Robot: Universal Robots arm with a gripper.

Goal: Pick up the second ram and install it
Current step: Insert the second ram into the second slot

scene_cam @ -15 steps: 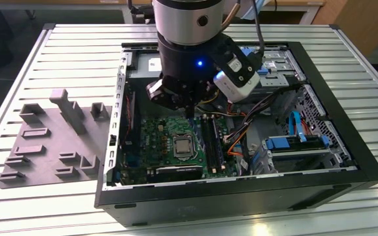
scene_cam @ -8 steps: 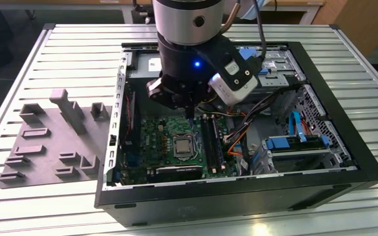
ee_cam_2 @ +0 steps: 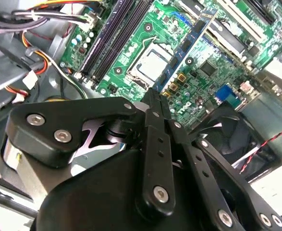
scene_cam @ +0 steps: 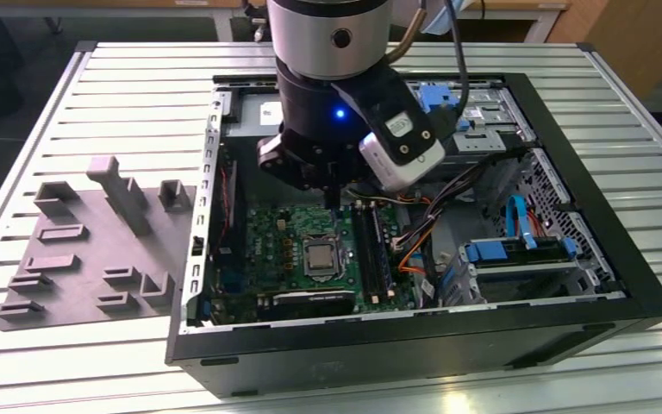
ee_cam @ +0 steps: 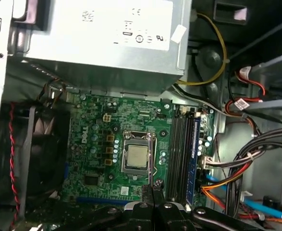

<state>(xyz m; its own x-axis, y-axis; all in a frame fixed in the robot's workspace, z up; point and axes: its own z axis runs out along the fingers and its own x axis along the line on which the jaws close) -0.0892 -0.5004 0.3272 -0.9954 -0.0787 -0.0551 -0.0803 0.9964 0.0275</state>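
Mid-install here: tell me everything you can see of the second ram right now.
The second ram is a long, thin blue-green board with a row of black chips on its face. The gripper is shut on it, and it juts out ahead of the gripper, over the motherboard near the processor socket, roughly parallel to the black memory slots, not seated in them.
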